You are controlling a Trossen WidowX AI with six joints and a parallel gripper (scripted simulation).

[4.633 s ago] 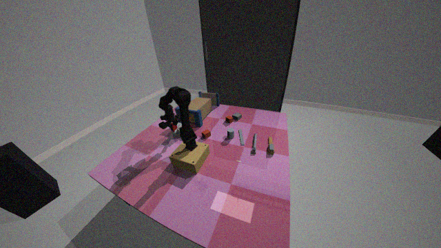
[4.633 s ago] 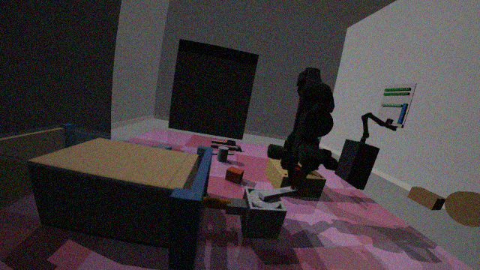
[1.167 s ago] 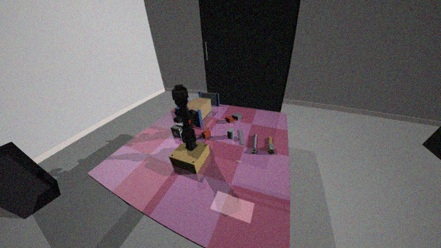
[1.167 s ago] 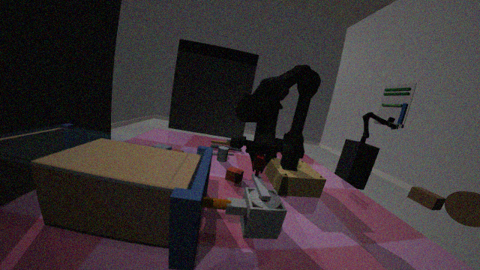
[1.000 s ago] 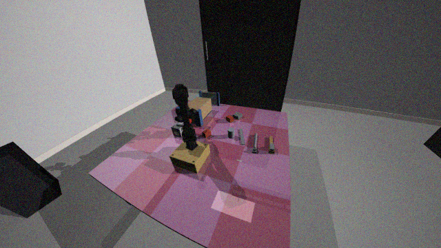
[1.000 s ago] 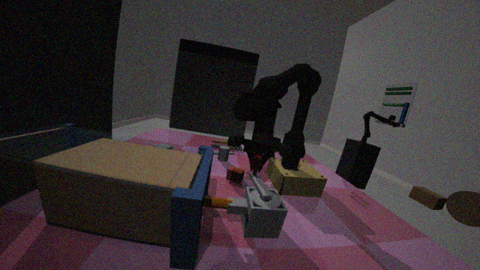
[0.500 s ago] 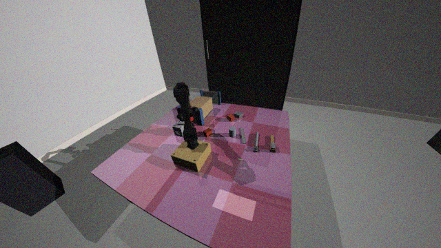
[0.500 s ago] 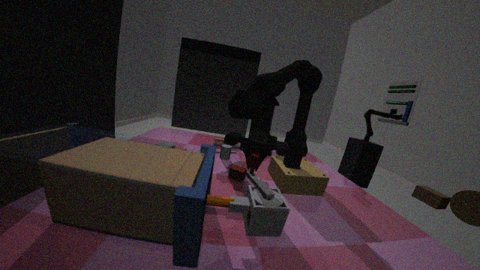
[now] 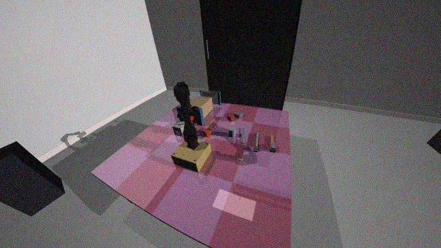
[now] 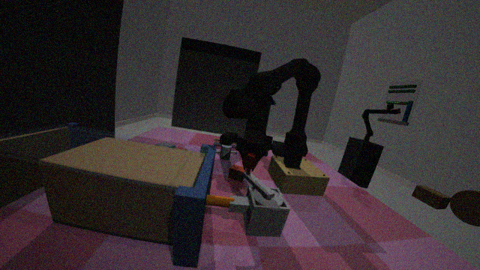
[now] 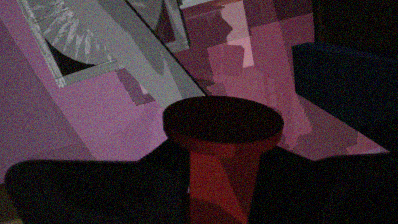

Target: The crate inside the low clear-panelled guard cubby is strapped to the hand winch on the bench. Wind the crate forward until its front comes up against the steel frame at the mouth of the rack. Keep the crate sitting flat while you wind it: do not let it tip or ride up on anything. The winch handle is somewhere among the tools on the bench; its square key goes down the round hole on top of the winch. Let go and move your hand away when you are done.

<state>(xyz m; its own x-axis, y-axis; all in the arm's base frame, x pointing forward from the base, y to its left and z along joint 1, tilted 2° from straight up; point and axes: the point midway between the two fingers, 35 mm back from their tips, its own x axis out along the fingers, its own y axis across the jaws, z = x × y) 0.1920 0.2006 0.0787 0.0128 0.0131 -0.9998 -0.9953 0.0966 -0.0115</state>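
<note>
The tan crate (image 9: 206, 104) (image 10: 124, 161) sits flat behind the blue steel frame (image 9: 201, 117) (image 10: 185, 225). Its front is close to the frame; whether they touch I cannot tell. An orange strap (image 10: 220, 201) runs from the frame's side to the grey winch (image 9: 178, 129) (image 10: 267, 221) (image 11: 87, 71). The handle's grey arm (image 10: 259, 185) (image 11: 145, 55) lies over the winch top, its key end out of sight. My gripper (image 9: 191, 119) (image 10: 251, 161) (image 11: 208, 132) is shut on the handle's red knob (image 11: 223, 142), beside the winch on the side toward the orange block.
An orange block (image 9: 207, 133) (image 10: 237, 172) stands near the winch. A grey cylinder (image 9: 232, 131) (image 10: 225, 152) and bar-shaped tools (image 9: 255, 142) (image 9: 272, 143) lie farther across the bench. Another orange piece (image 9: 230, 117) lies near the crate. The arm stands on a yellow box (image 9: 189, 156) (image 10: 300, 184).
</note>
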